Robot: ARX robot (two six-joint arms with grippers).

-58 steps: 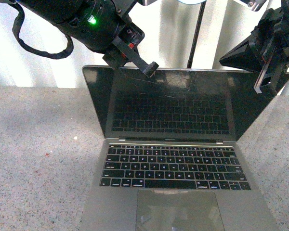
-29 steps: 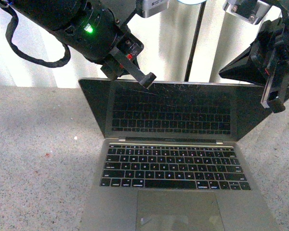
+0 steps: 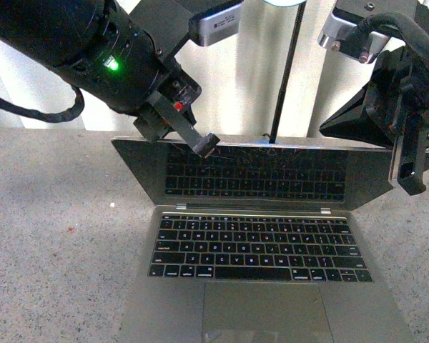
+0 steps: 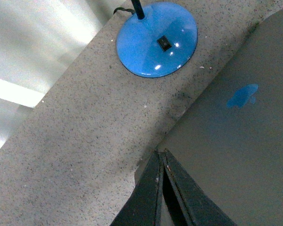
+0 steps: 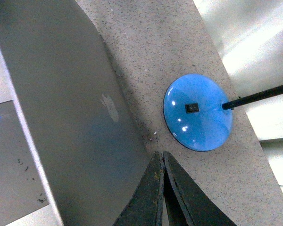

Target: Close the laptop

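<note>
The grey-silver laptop [image 3: 257,250] lies open on the speckled table, its black screen [image 3: 257,175] tilted well forward over the black keys. My left gripper [image 3: 204,145] is shut, its tip on the lid's top edge left of the middle. My right gripper [image 3: 409,179] is shut, its tip at the lid's top edge right of the middle. The left wrist view shows the grey lid back [image 4: 236,136] with the apple logo [image 4: 243,95] and my shut gripper [image 4: 160,153] at the lid's edge. The right wrist view shows the lid [image 5: 70,108] beside my shut gripper [image 5: 160,154].
A lamp with a round blue base [image 4: 156,37] and a thin black pole [image 3: 286,68] stands on the table just behind the laptop; it also shows in the right wrist view [image 5: 198,112]. Pale curtains hang behind. The speckled tabletop [image 3: 57,250] extends left of the laptop.
The lid has tipped further forward and down over the keyboard. Both shut grippers have moved down and towards me with its top edge.
</note>
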